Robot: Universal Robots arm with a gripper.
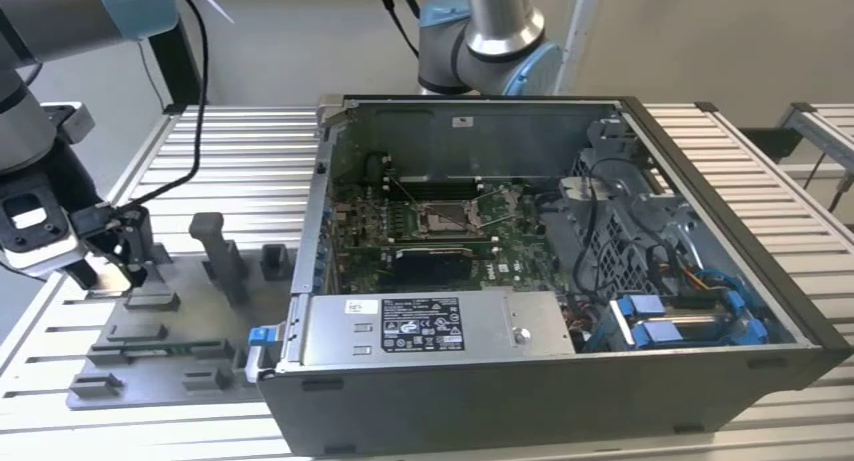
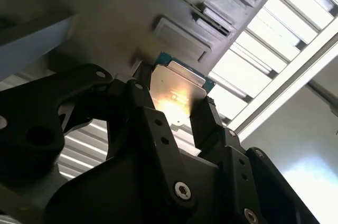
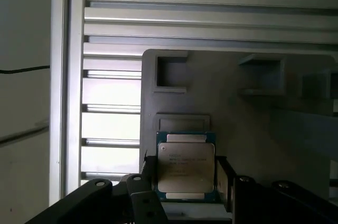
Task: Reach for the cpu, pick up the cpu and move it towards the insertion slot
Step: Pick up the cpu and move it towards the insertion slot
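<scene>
The cpu [image 3: 186, 167] is pale silvery-beige, edged blue-green; the fingers [image 2: 211, 129] are black. The fixture [image 3: 253, 123] is grey; the table [image 3: 211, 28], pale striped slats.

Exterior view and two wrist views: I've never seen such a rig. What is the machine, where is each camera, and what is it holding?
It is a robot arm with a black two-fingered gripper. The exterior view looks from off the arm at a slatted metal table carrying a grey fixture tray and an open computer case, with the insertion slot on its board. Both wrist views ride on the arm and show the gripper closed on the cpu, by the tray.
</scene>
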